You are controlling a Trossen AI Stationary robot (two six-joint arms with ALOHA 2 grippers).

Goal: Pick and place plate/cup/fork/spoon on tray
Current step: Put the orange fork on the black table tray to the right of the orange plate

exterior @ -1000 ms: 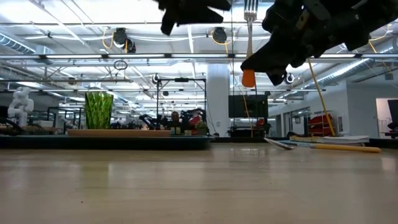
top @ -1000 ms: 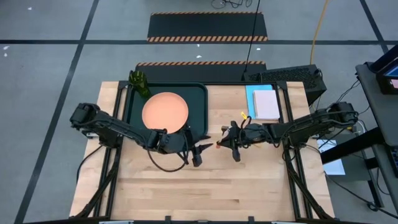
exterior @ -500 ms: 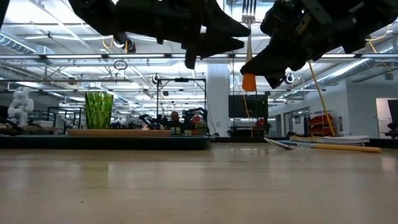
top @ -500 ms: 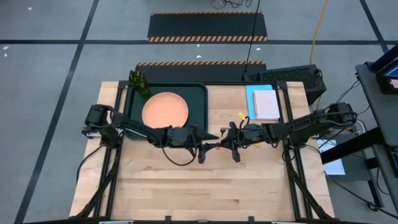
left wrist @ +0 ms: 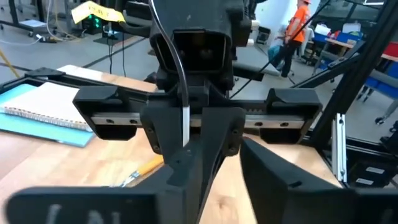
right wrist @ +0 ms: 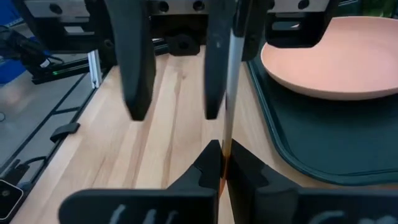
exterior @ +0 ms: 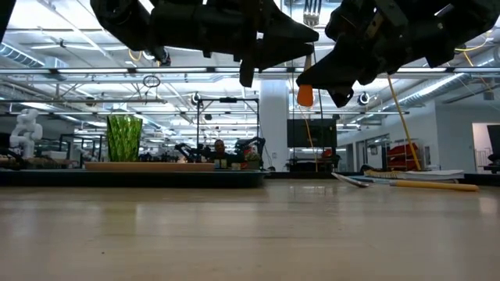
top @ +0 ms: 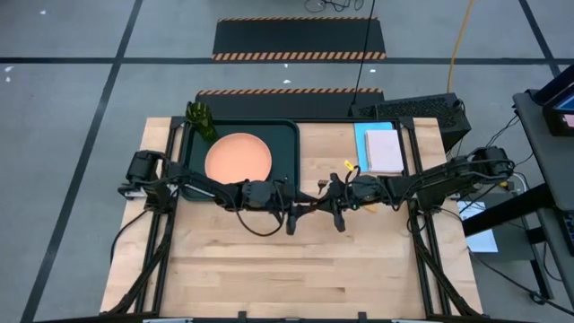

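1. I see the left gripper (top: 296, 216) and right gripper (top: 330, 213) nose to nose at mid-table, blocking passage between them.
2. The near half of the pale wooden table (top: 296, 278) lies open.
3. On the dark green-black rectangular tray (top: 285, 157), the round salmon-orange plate (top: 239, 159) and translucent green tumbler (top: 202, 119) leave its right strip free.

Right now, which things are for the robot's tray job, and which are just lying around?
For the job:
- tray
- plate, on the tray
- cup, at the tray's far left corner
- fork, pinched in the right arm's fingers above the table; left arm's fingers open beside it
- spoon, lying on the table

Just lying about:
- blue sheet
- notepad, on the sheet
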